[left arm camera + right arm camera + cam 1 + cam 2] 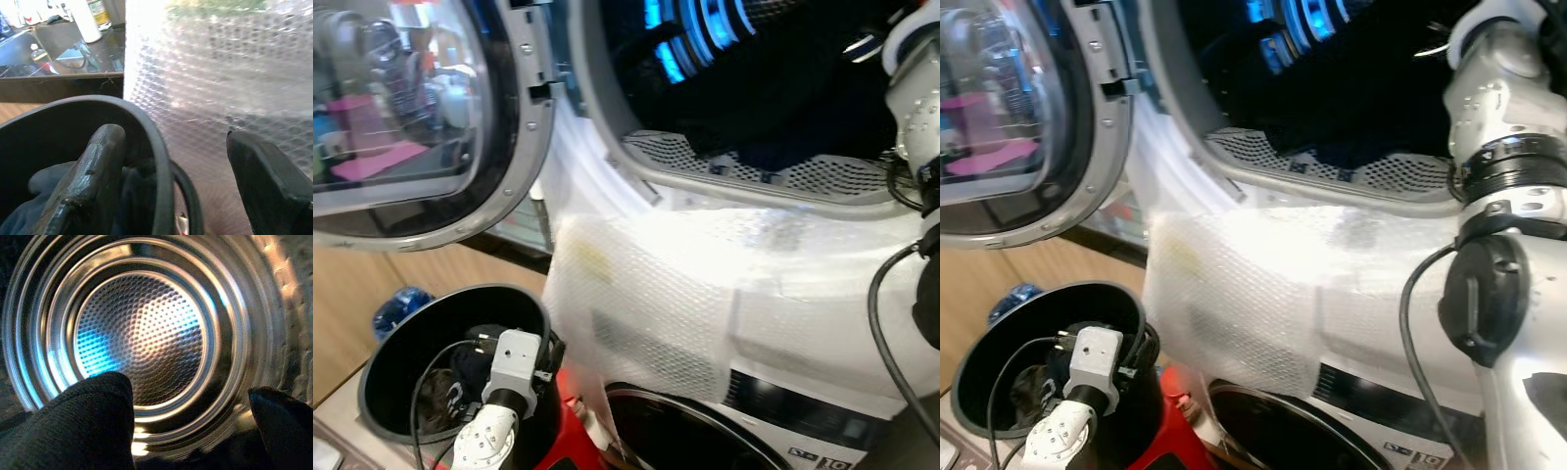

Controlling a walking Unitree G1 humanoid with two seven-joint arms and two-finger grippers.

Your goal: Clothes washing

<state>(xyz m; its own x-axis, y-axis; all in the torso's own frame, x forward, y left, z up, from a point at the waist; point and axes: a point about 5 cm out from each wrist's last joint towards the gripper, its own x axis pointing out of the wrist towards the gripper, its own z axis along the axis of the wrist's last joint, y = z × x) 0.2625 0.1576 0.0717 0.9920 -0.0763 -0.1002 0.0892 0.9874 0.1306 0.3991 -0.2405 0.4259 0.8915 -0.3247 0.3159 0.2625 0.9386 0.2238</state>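
Observation:
The upper machine's round drum opening [744, 69] stands open, lit blue, with dark clothes [783, 98] lying inside. My right arm [1503, 127] reaches into it. In the right wrist view my right gripper [188, 387] is open in front of the steel drum's back wall [142, 333], with nothing between its fingers. A black bucket [386, 357] at lower left holds dark blue clothes [49, 181]. My left gripper [171, 134] is open astride the bucket's rim [156, 142], one finger [93, 176] inside and the other outside by the bubble wrap.
The glass door [411, 117] is swung open to the left. Bubble wrap [705, 294] covers the machine's front below the opening. A second round door [685, 431] sits lower down. A red object [576, 431] is beside the bucket and a blue thing [399, 308] behind it.

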